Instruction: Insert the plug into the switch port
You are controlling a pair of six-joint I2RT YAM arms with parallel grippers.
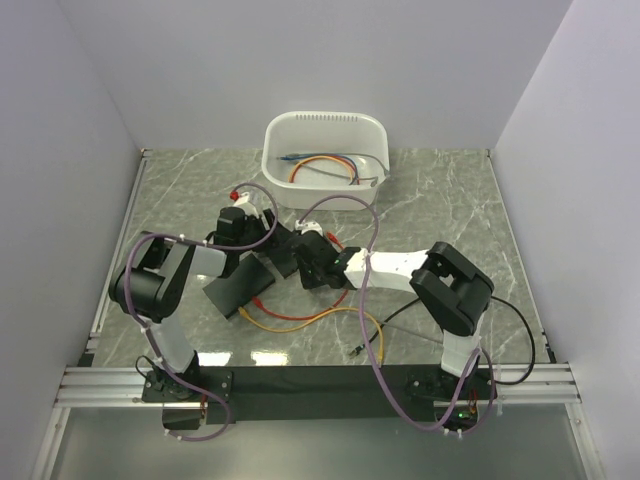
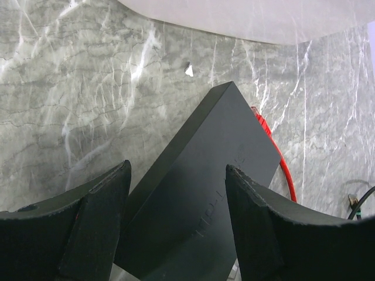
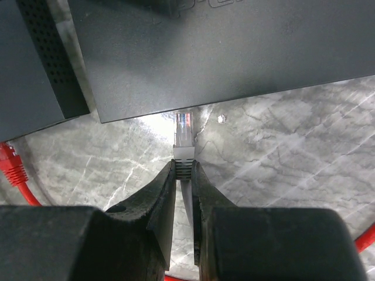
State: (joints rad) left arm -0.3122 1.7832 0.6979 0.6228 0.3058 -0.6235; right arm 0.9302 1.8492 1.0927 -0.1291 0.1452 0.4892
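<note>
In the white tub (image 1: 326, 118) lie coiled cables (image 1: 322, 168); right gripper (image 3: 184, 170) pinches the plug (image 3: 183, 132), left gripper (image 2: 179, 193) gapes wide over the switch (image 2: 217, 134).

Boxed in on three sides by plain pale walls (image 1: 320, 60).
Floored with a grey-green marble-patterned table (image 1: 180, 190), veined in white, glossy enough to throw back soft glare near the front edge; bounded there by a silver aluminium rail (image 1: 100, 385) and a black strip (image 1: 320, 385); lit softly and evenly.

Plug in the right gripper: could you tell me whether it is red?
No, the plug pinched by the right gripper is clear, not red.
</note>
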